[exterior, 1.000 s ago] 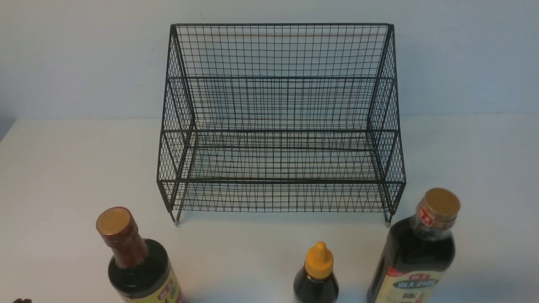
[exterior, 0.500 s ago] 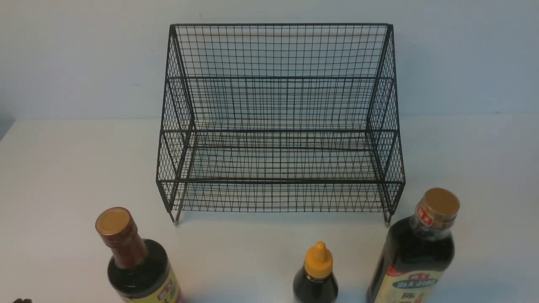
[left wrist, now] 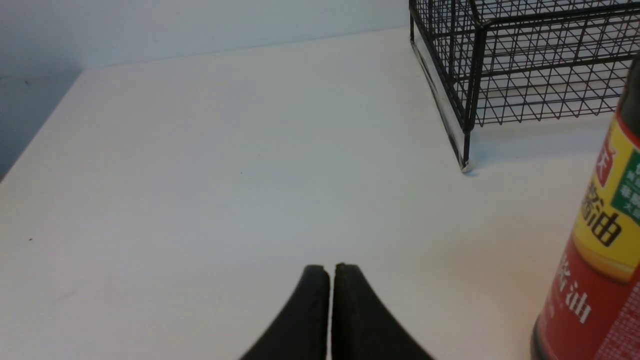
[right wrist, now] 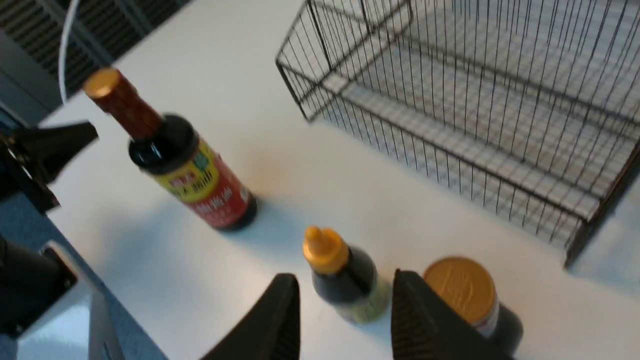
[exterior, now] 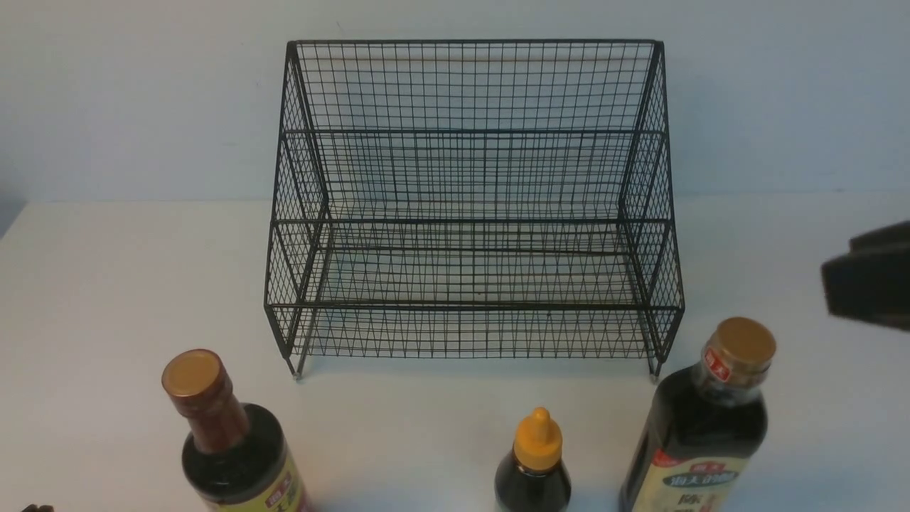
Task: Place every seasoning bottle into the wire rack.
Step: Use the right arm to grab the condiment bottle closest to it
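- Black wire rack (exterior: 469,213) has no bottle in it yet. All three stand on the white table (exterior: 106,284) in front of it.
- Right gripper (right wrist: 346,278) hovers above the table, fingers partly spread, holding nothing. In the wrist view the small nozzle-cap bottle (exterior: 534,462) sits in line with the gap.
- Risk: the tall gold-capped bottle (exterior: 711,419) stands just beside the small one. On a descent the outer finger could clip its cap and tip it.
- Risk: if the tall one is the target, the gap looks too narrow for its body, so the fingers could land on the shoulder.
- Risk: a carried bottle could catch the rack's front rail if lifted too low.
- Left gripper (left wrist: 330,270) has its fingers pressed together and holds nothing. It is low, near the brown-necked bottle (exterior: 227,441), and a sideways sweep could knock that over.
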